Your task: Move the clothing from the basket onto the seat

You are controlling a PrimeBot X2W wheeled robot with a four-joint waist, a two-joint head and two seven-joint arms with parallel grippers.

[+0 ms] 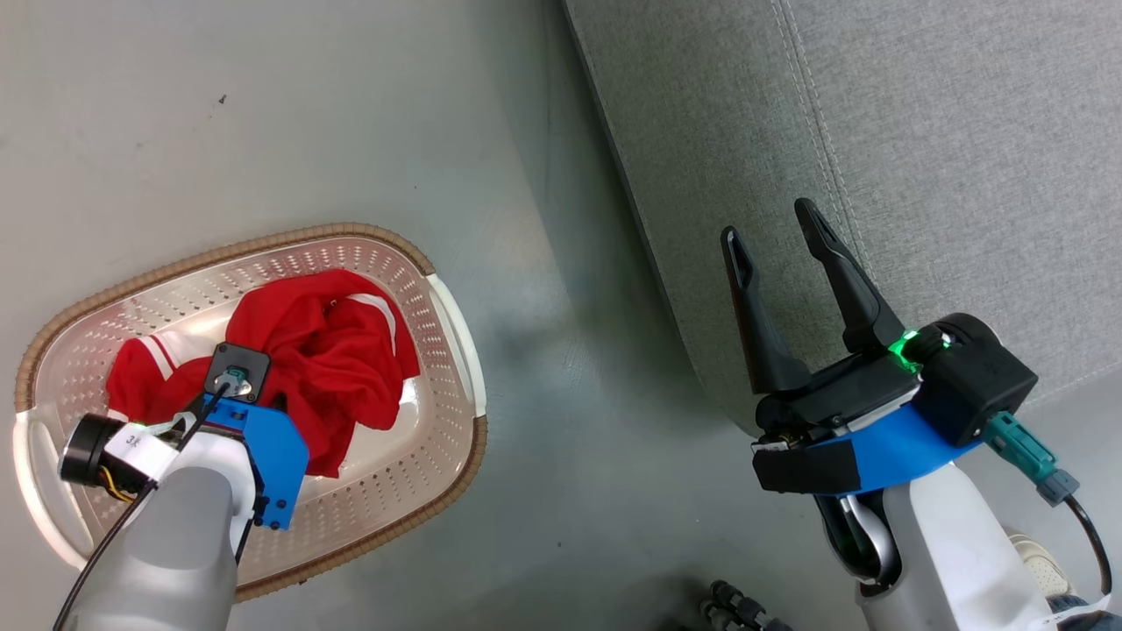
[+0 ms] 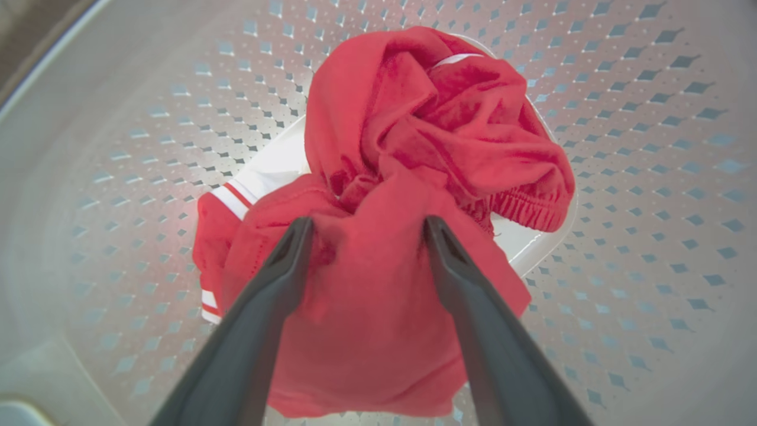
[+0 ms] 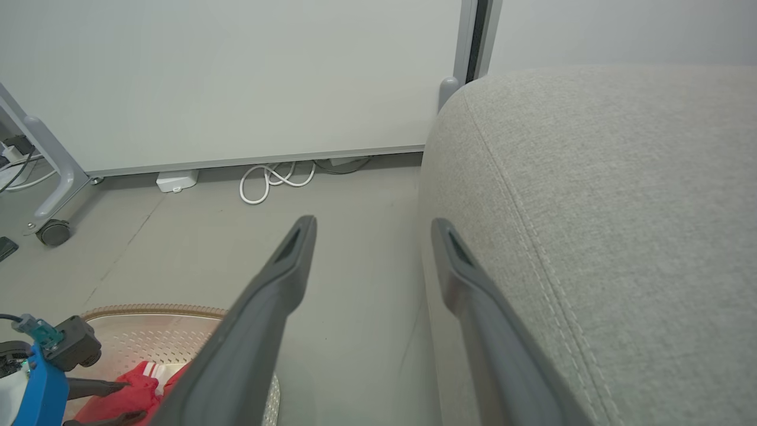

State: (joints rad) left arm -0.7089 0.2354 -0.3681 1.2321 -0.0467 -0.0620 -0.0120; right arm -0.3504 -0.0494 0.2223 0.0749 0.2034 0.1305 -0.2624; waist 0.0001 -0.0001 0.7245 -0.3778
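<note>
Nothing moved yet: your red jersey (image 2: 219, 236) and red shorts (image 2: 520, 201) lie heaped in the middle of the laundry basket (image 1: 368, 235), none of it on the sofa seat (image 1: 920, 131).
Your left gripper (image 2: 366, 228) points down into the heap, fingers spread either side of a red fold, not pinched. Your right gripper (image 1: 776, 223) hangs at the seat's edge, fingers apart and empty.

Red clothing (image 1: 324, 350) with white stripes sits in the cream, hole-dotted basket (image 1: 434, 368) with a brown woven rim. Beside the basket, the seat (image 1: 964, 131) is grey weave.
</note>
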